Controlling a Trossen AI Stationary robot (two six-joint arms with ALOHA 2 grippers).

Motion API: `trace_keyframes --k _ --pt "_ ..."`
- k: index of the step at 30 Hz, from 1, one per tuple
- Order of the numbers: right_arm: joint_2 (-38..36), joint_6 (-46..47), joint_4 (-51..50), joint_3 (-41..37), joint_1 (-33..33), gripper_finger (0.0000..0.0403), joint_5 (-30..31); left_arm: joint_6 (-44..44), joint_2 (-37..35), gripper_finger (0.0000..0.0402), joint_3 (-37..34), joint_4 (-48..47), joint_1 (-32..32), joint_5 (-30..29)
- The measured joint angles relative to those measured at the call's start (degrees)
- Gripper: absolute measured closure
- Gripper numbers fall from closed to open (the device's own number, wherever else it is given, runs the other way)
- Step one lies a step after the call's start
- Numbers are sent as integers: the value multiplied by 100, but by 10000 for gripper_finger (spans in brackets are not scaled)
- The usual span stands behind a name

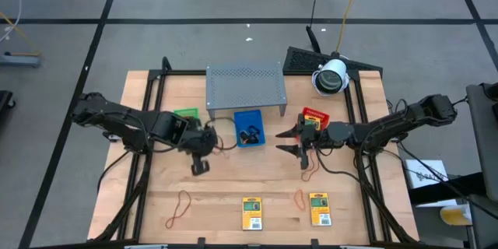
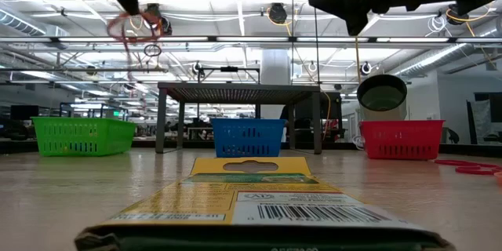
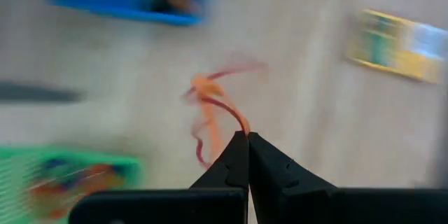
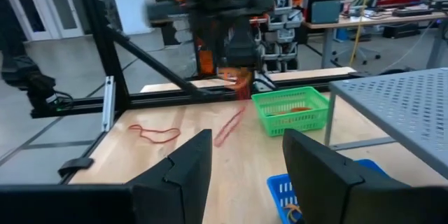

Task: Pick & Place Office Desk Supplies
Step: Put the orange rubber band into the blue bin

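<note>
I see an orange-red rubber band (image 3: 213, 115) dangling above the table, pinched in the left gripper (image 3: 247, 136), whose fingers are closed tight on it, between the green tray (image 1: 185, 114) and the blue tray (image 1: 249, 128); the right gripper (image 1: 292, 141) hovers with fingers spread and nothing held, just beside the red tray (image 1: 315, 116); two yellow packets (image 1: 252, 212) lie flat near the front edge, another band (image 1: 179, 208) left of them

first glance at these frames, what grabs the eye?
The left gripper, its fingers shut on a thin orange-red rubber-band loop that dangles above the wooden table, between the green plastic tray and the blue plastic tray. Opposite, the right gripper hangs open near the red plastic tray. Two yellow rectangular packets lie at the table's front edge.
</note>
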Motion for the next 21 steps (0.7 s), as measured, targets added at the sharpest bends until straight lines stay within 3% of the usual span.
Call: trace_keyframes --k 1,4,9,21 --pt "0 0 -1 0 -15 238 -1 153 2 401 -2 43 -34 169" --pt "0 0 -2 0 -17 238 -7 -223 0 401 -2 -232 -87 -149" --pt "0 133 -2 0 -15 238 -9 -66 2 401 -14 -78 -186 705" --pt "0 148 0 0 -15 238 -11 -581 1 382 -15 293 -426 769"
